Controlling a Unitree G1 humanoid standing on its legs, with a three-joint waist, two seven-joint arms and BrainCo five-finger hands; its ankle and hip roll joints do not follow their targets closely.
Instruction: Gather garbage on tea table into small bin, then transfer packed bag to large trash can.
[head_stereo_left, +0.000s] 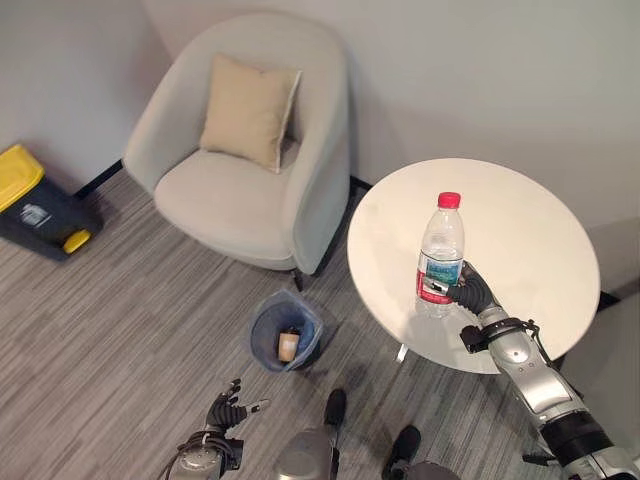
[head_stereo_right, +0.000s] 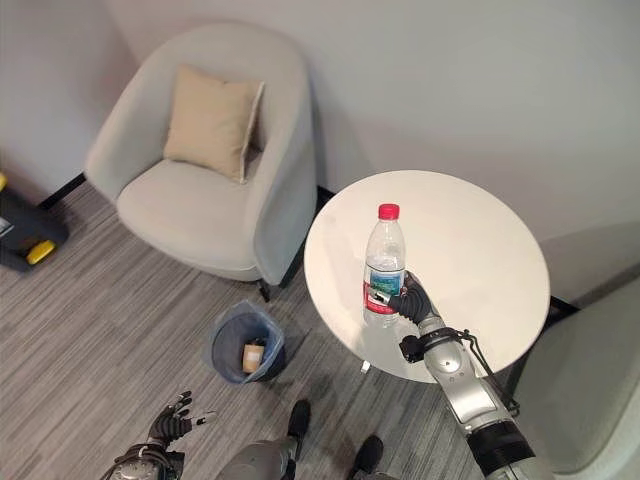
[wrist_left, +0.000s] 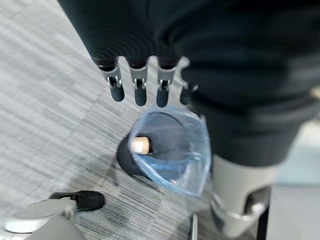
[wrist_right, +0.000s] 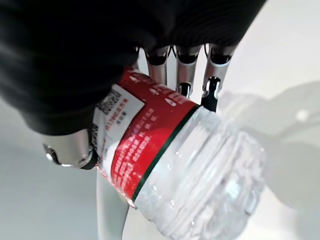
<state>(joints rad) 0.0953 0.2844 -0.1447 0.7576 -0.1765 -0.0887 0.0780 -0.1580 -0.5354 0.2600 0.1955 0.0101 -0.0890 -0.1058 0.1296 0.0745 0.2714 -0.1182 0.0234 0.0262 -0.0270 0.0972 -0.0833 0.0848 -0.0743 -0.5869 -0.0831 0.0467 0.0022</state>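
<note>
Right hand (head_stereo_left: 474, 290) is gripping the upright water bottle (head_stereo_left: 440, 255) over the tabletop (head_stereo_left: 530, 230), fingers wrapped tight; small bin (head_stereo_left: 287, 330) is sitting down to its left, left hand (head_stereo_left: 228, 410) hanging loose

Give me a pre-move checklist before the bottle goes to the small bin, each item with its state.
1. Grip: right hand curled round the plastic water bottle: ok.
2. Bottle upright, red cap on: ok.
3. Bottle lifted off the round white table: cannot tell.
4. Small bin on the floor between armchair and table, blue bag liner open: ok.
5. Room in the bin: one small item at the bottom, space left: ok.
6. Left hand near table height, open, holding nothing: ok.
</note>
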